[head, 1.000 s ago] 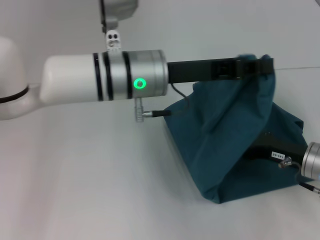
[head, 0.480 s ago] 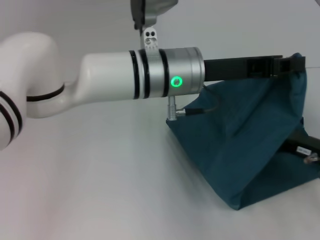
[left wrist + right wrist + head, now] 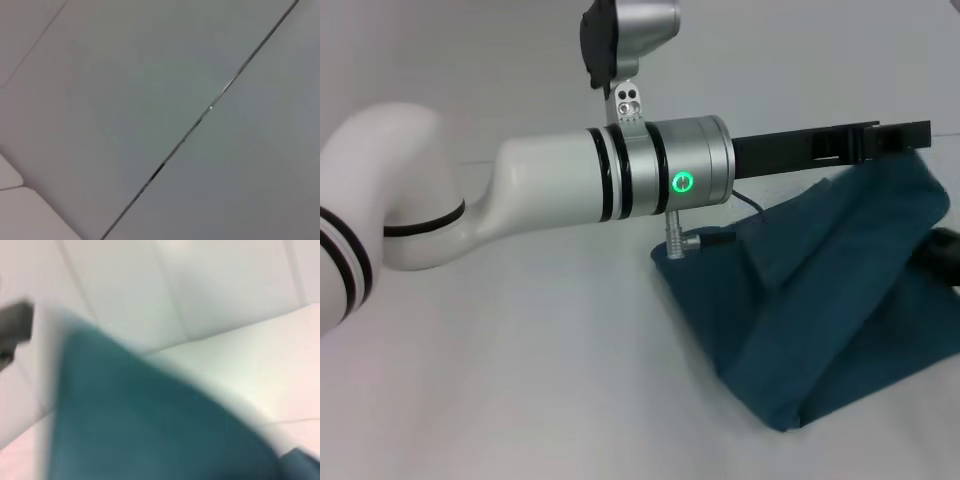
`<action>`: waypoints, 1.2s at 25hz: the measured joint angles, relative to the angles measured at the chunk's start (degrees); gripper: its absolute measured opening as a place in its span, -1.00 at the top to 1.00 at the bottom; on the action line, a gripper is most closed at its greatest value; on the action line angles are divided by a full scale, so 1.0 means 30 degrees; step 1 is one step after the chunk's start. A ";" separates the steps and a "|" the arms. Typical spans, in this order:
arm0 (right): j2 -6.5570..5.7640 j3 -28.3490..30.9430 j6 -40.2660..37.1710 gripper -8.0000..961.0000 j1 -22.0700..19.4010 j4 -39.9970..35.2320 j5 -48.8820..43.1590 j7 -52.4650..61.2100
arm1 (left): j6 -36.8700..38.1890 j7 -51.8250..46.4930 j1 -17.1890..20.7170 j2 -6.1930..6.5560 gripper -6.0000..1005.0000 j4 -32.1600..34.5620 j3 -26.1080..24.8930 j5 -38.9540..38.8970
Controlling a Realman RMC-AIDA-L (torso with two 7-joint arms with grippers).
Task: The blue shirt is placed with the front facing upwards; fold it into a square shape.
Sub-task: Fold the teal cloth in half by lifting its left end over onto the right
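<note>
Teal-blue cotton shirt (image 3: 840, 300) is over on the robot's right side of the white table (image 3: 520, 400), bunched into a slanted tent shape, one edge hoisted up high and the low fold resting on the tabletop nearer the camera. Only plain teal showing, no lettering or collar visible rn, so can't tell which face is out. Just letting go of the raised edge is the left gripper (image 3: 910, 135), black fingers at the end of the white and silver left arm (image 3: 570, 190), which stretches across the whole head view w/ its green light on. Looks like it's just starting to open, with the fabric corner free of it. Vs a sec ago: that arm has swung further toward the robot's right and the lifted edge went with it, so the cloth is getting carried over itself. The drape also looks flatter and lower than it was. I'd guess we're mid-fold, prob somewhere in the middle of the task, def not a square yet. Right gripper (image 3: 948, 248) is basically gone from the head view, just a dark bit at the frame edge behind the shirt. A sec ago its silver wrist was showing. Can't tell its finger state at all. Right wrist view is just blurry teal cloth w/ a dark shape at one side, maybe the other gripper, can't say. Left wrist view shows only pale surface w/ a thin seam line, no shirt.
</note>
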 joint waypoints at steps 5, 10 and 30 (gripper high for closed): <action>-0.0325 0.0425 0.0122 0.11 -0.0655 -0.0420 0.0598 0.0484 | 0.0017 0.0193 0.0566 0.0000 0.66 0.0045 0.0132 -0.0949; -0.0611 0.1776 0.0123 0.11 -0.0951 -0.0535 0.0625 0.0671 | 0.0193 0.0475 0.1563 0.0000 0.24 0.0863 0.0077 -0.1364; -0.1825 0.0852 -0.0364 0.11 -0.0759 -0.0902 -0.0753 0.2664 | -0.1427 0.1602 0.4594 0.0098 -0.81 0.1031 -0.1953 0.2422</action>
